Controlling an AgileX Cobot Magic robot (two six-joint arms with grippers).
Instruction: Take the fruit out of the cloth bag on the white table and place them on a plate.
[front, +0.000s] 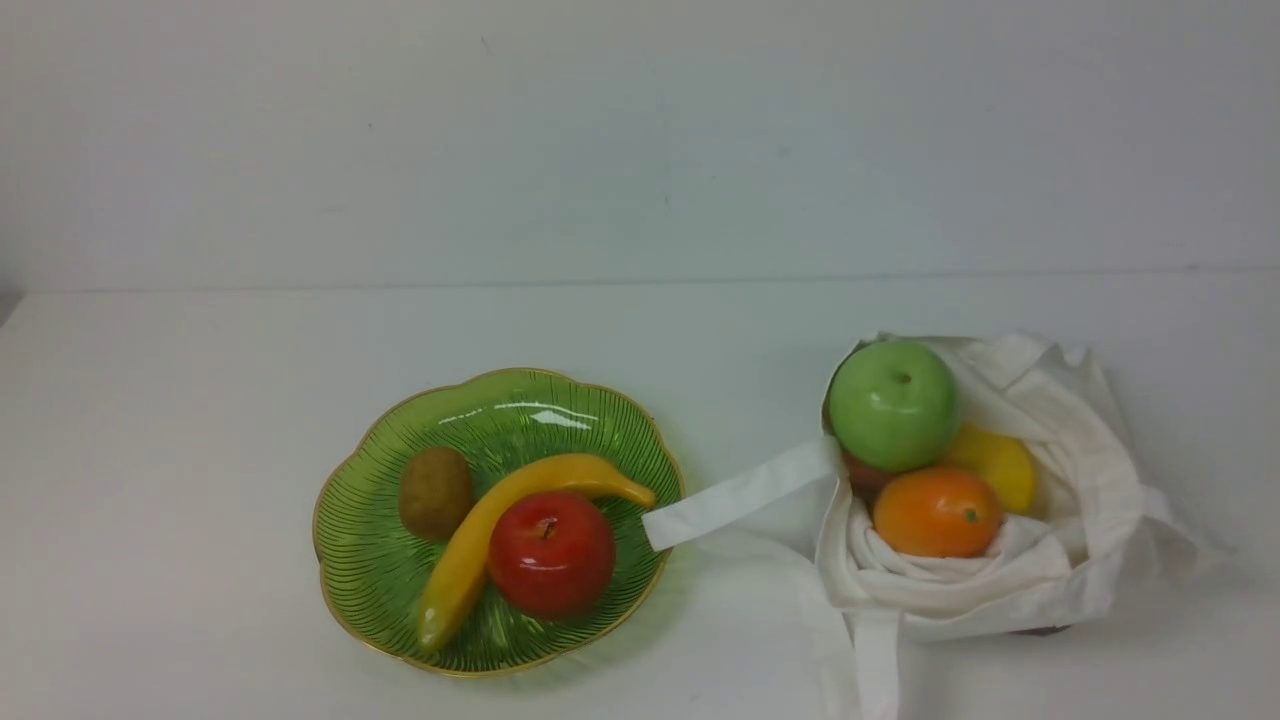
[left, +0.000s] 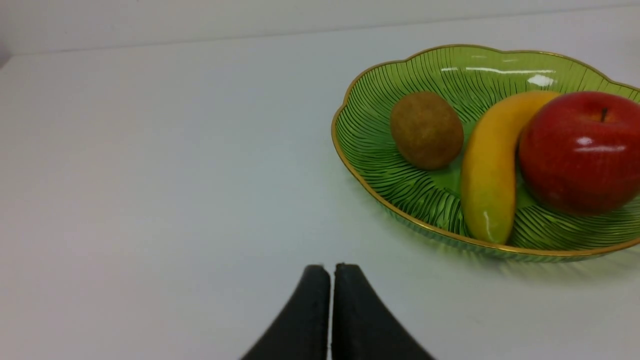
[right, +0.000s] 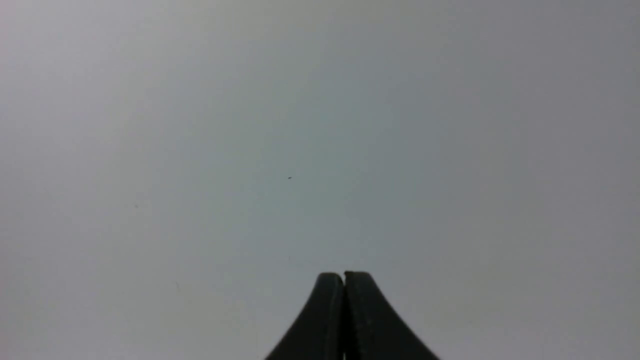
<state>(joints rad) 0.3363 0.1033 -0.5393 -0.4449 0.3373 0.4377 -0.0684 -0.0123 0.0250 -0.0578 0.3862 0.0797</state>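
The cloth bag (front: 1060, 560) lies open on the white table (front: 200, 400) at the right. In its mouth sit a green apple (front: 893, 404), an orange (front: 936, 511) and a yellow fruit (front: 1000, 465); a reddish fruit (front: 862, 472) peeks out beneath the green apple. The green plate (front: 380, 580) at the left holds a red apple (front: 551, 553), a banana (front: 480, 530) and a kiwi (front: 435, 492). Neither arm shows in the front view. My left gripper (left: 330, 266) is shut and empty over bare table near the plate (left: 380, 165). My right gripper (right: 344, 274) is shut and empty, facing only plain white surface.
One strap (front: 740, 495) of the bag stretches across the table and its end rests at the plate's rim. A second strap (front: 875, 670) runs toward the front edge. A white wall (front: 640, 140) stands behind the table.
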